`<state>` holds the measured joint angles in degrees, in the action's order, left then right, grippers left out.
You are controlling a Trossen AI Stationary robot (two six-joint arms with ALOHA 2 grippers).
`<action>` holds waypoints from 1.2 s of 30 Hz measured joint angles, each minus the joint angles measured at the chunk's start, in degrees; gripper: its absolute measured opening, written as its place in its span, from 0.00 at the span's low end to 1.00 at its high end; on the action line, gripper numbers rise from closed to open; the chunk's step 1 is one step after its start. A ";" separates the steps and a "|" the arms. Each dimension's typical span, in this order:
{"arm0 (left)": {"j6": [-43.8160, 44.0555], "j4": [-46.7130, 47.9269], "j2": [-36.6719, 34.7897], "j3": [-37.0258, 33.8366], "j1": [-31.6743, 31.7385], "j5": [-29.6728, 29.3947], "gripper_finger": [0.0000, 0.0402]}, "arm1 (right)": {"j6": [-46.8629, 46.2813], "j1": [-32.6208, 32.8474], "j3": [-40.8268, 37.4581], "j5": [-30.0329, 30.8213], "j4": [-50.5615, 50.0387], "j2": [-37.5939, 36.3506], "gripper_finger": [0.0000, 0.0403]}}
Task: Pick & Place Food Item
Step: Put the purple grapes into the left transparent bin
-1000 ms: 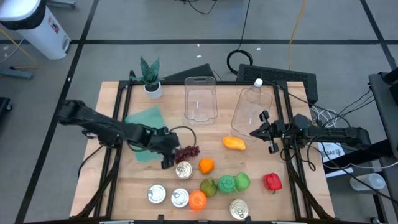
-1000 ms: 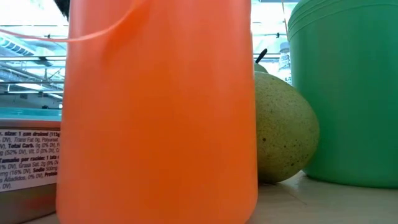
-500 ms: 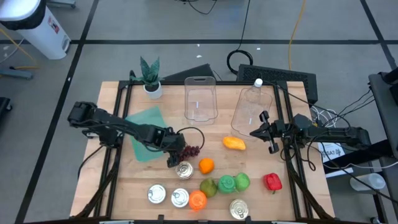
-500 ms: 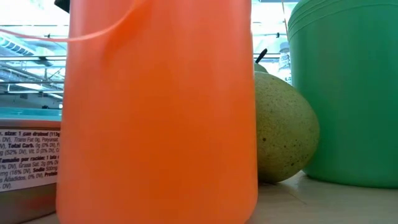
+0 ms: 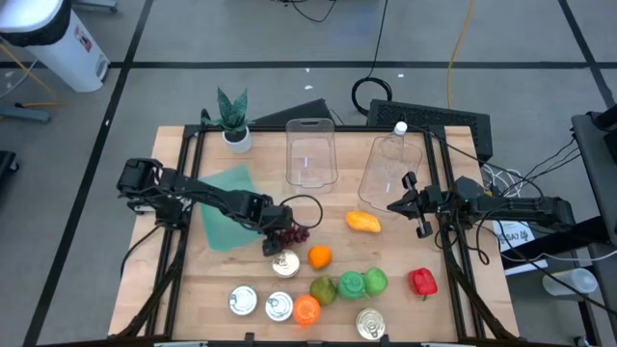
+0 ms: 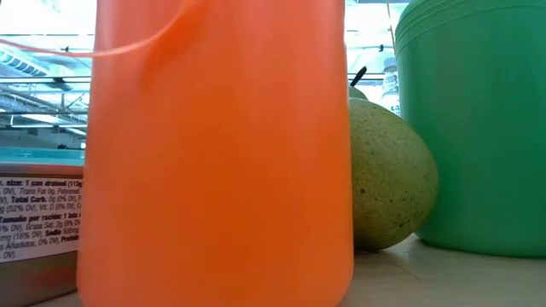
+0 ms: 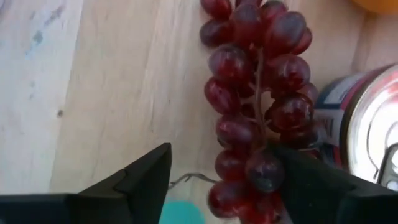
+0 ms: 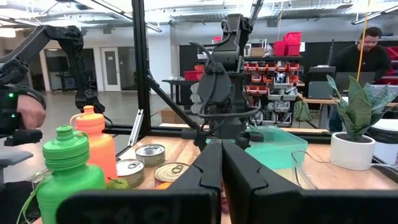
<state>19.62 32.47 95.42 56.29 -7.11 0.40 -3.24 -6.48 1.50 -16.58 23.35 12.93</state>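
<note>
Left gripper now reaches the red grapes at mid-table.

It has advanced from the teal lid; its partly open fingers straddle the bunch's near end, not yet gripping. Right gripper waits closed near the right edge.

Your left arm reaches in low from the table's left edge toward the middle, its left gripper pointed down with fingers spread apart, while your right arm lies along the right side, its right gripper pressed shut and aimed inward.
</note>
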 joint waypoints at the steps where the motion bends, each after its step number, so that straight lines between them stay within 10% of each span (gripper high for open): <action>1: 0.00 0.04 -0.02 0.00 -0.02 0.04 0.62 | 0.02 0.00 0.00 0.00 -0.04 0.02 0.01; 12: -0.94 0.34 -0.50 -0.03 -0.04 0.19 0.16 | 0.02 0.00 0.00 0.00 -0.02 0.02 0.01; 36: -5.06 18.53 -0.68 21.29 -2.82 -9.73 0.12 | 0.04 0.00 0.00 0.00 -0.04 0.01 0.01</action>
<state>14.56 51.00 94.74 77.59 -9.93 -9.33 -3.20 -6.48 1.50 -16.58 23.31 12.95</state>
